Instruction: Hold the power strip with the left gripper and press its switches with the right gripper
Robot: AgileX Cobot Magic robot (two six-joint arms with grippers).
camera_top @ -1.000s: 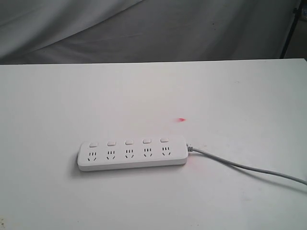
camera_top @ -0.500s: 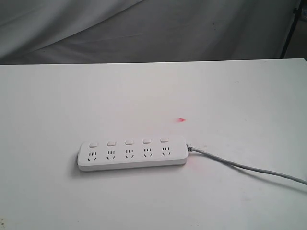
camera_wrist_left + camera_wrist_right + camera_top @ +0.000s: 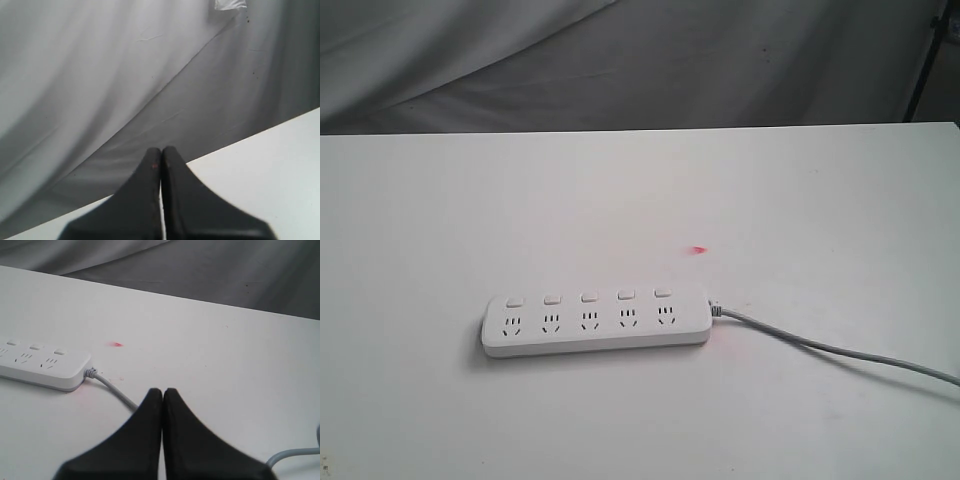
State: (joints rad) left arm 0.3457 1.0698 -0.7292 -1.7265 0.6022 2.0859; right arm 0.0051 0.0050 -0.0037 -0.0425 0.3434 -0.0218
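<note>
Your long, flat white plastic power strip (image 3: 595, 322) with rounded corners lies flat on the white table (image 3: 440, 200). In the exterior view it sits in the near half, a little left of the middle, with its length running across the view. Its five small white rounded-rectangle switches (image 3: 589, 297) form a row along the far edge, one above each socket. The grey-white cord (image 3: 820, 346) leaves the strip's right end and trails across the table to the right edge of the picture. A small red mark (image 3: 698, 249) shows on the table just beyond that end, apart from the strip.

Your left gripper (image 3: 161, 150) is fully closed. Its two black wedge-shaped fingers (image 3: 135, 205) meet with only a hairline between them and grip nothing. It points over the far edge of the table toward the creased grey cloth backdrop (image 3: 100, 75).

Your right gripper (image 3: 163, 391), with the same black pointed fingers, is pressed closed in the same way and is empty. In its wrist view the cord end of the power strip (image 3: 45, 369) and three of the switches (image 3: 35, 346) lie well apart from the fingertips. The cord (image 3: 112, 390) runs from the strip toward the fingers and passes out of sight behind them.

You cannot tell from these views how high either gripper is above the table.
</note>
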